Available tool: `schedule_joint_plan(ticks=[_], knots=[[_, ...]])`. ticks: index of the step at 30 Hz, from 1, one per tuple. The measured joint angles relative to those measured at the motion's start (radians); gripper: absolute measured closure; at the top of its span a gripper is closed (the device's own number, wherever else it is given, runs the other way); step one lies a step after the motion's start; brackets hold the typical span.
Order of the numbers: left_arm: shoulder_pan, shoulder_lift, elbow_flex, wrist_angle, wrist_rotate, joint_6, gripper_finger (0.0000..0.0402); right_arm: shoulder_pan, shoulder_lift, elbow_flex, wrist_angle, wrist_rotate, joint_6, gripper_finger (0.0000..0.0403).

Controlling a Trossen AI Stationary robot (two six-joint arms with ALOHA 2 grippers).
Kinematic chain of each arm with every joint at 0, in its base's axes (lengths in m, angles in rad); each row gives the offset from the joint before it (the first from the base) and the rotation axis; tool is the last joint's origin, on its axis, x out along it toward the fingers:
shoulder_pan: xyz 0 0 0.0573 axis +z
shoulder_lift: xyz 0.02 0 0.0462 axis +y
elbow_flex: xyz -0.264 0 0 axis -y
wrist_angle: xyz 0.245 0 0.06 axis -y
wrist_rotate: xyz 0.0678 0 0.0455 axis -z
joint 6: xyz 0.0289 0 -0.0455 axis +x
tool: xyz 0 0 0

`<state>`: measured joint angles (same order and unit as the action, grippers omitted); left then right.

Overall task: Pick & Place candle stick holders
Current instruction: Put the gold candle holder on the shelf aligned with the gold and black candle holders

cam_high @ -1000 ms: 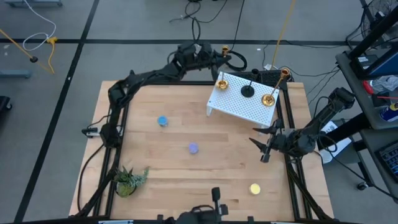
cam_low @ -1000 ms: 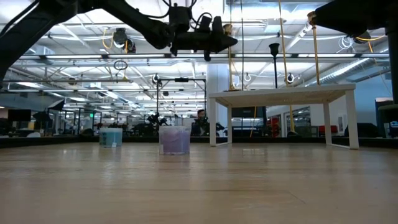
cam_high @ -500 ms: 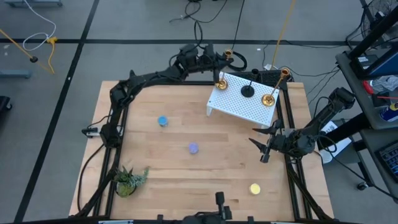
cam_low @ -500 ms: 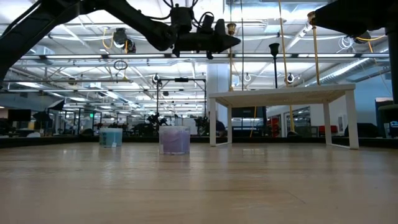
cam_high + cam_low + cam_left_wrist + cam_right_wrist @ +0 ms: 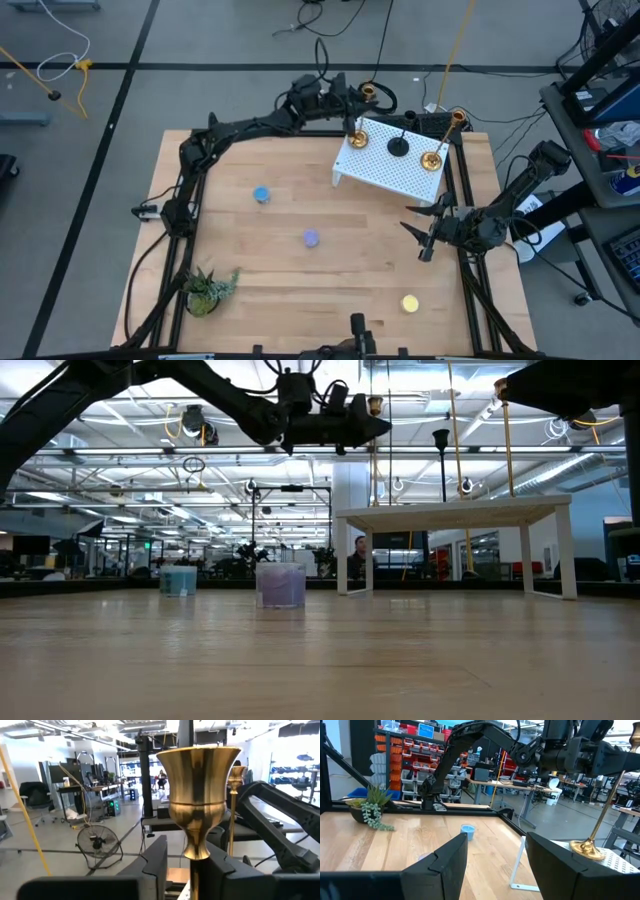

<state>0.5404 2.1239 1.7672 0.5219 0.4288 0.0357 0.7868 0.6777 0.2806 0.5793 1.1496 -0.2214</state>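
Note:
A tall shiny brass candle stick holder (image 5: 370, 92) stands at the far left corner of the white perforated stand (image 5: 385, 172). Its cup shows large in the left wrist view (image 5: 197, 795). My left gripper (image 5: 355, 105) is opening around it, high above the stand (image 5: 372, 428). A black holder (image 5: 398, 147) and a second brass holder (image 5: 432, 158) stand on the stand by their round bases. Low blue (image 5: 261, 195), lilac (image 5: 311, 238) and yellow (image 5: 410, 303) holders sit on the table. My right gripper (image 5: 425, 235) is open and empty near the table's right edge. My left gripper is letting go of the brass holder's slim stem (image 5: 193, 881), just below the cup, with its two fingers (image 5: 157, 865). The fingers come level from the table's left side and lie across the stem. The holder is upright. Its base (image 5: 352, 136) rests on the stand.
A small green plant (image 5: 208, 288) stands at the near left corner. The middle of the wooden table (image 5: 330, 290) holds only the lilac and blue holders. Cables and floor lie beyond the far edge. A person shows far off in the room (image 5: 360, 550).
My left gripper has gone a little toward the table's right edge with the brass holder. The holder's cup has shifted right and slightly nearer, while its base stays at the stand's far left corner.

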Motion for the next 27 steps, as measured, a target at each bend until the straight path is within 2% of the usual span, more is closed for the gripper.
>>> schedule_joint_plan(ticks=[6,12,15,19,27], knots=[[-0.015,0.000,0.000,-0.019,0.017,0.060,0.0255,0.000,0.000,0.000,0.000,0.000,-0.001,0.0207],[-0.019,0.000,0.000,-0.032,0.016,0.023,0.0206,0.000,0.000,0.000,0.000,-0.002,-0.002,0.0206],[-0.012,-0.011,0.000,-0.083,-0.001,0.008,0.0198,0.000,0.000,0.000,0.000,-0.002,-0.001,0.0206],[-0.008,-0.031,0.000,-0.210,-0.036,0.073,0.0197,0.000,0.000,0.000,0.000,-0.002,0.000,0.0206],[-0.014,-0.033,0.000,-0.383,-0.037,0.147,0.0204,0.000,0.000,0.000,-0.001,-0.002,0.000,0.0206]])
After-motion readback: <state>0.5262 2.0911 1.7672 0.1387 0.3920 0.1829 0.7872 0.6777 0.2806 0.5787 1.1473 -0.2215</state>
